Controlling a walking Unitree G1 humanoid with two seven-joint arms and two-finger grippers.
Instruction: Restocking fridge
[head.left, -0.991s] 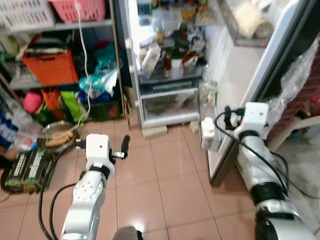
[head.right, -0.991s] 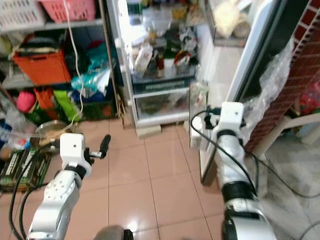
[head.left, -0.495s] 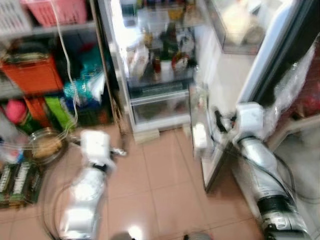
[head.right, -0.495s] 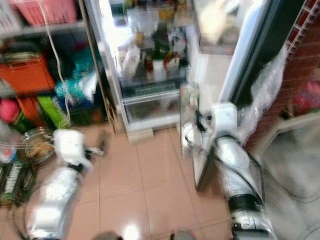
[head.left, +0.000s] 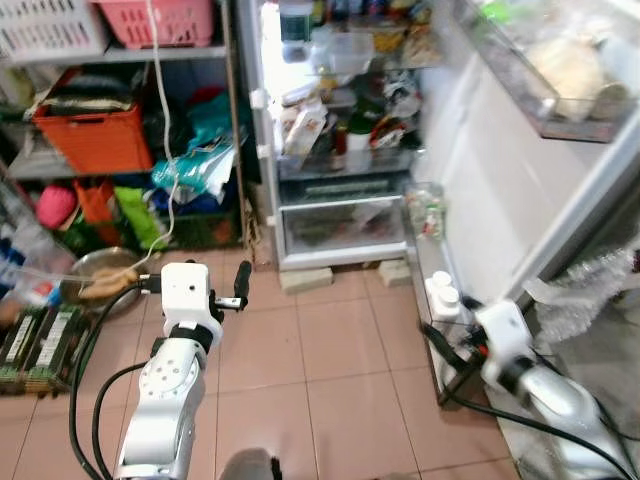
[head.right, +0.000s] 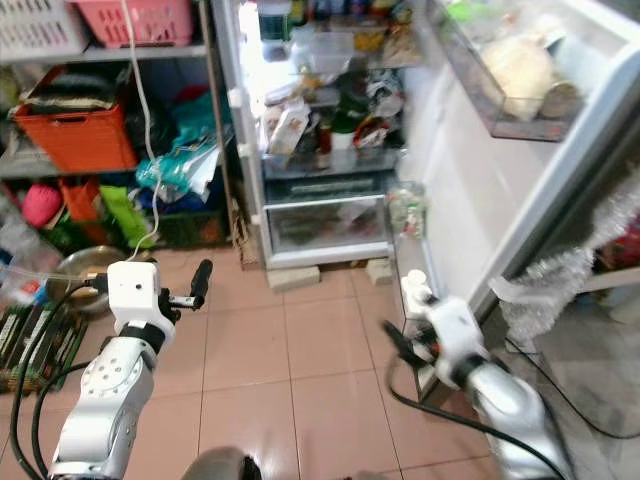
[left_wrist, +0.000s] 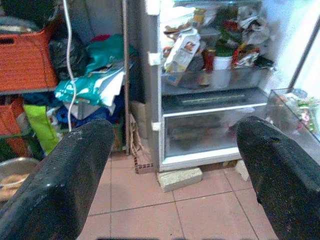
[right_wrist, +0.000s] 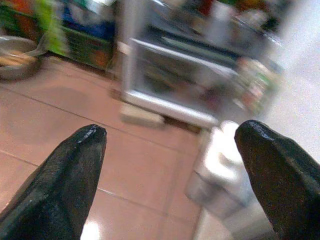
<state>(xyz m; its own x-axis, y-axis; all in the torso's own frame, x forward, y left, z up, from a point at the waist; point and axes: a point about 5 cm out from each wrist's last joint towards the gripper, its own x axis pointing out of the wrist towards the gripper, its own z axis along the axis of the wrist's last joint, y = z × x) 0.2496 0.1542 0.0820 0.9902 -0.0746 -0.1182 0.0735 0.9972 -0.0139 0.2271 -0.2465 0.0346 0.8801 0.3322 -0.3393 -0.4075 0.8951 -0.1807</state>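
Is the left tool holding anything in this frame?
No, the left tool has its two black fingers spread wide apart with nothing between them, pointed toward the open fridge.

Fridge (head.left: 340, 120) top: cut off by frame edge.
Shelf items (head.left: 345, 110): crowded, too small to identify.
Right wrist view: blurred; white bottles (right_wrist: 220, 160) indistinct.
Door (head.left: 520, 180): far edge cropped.
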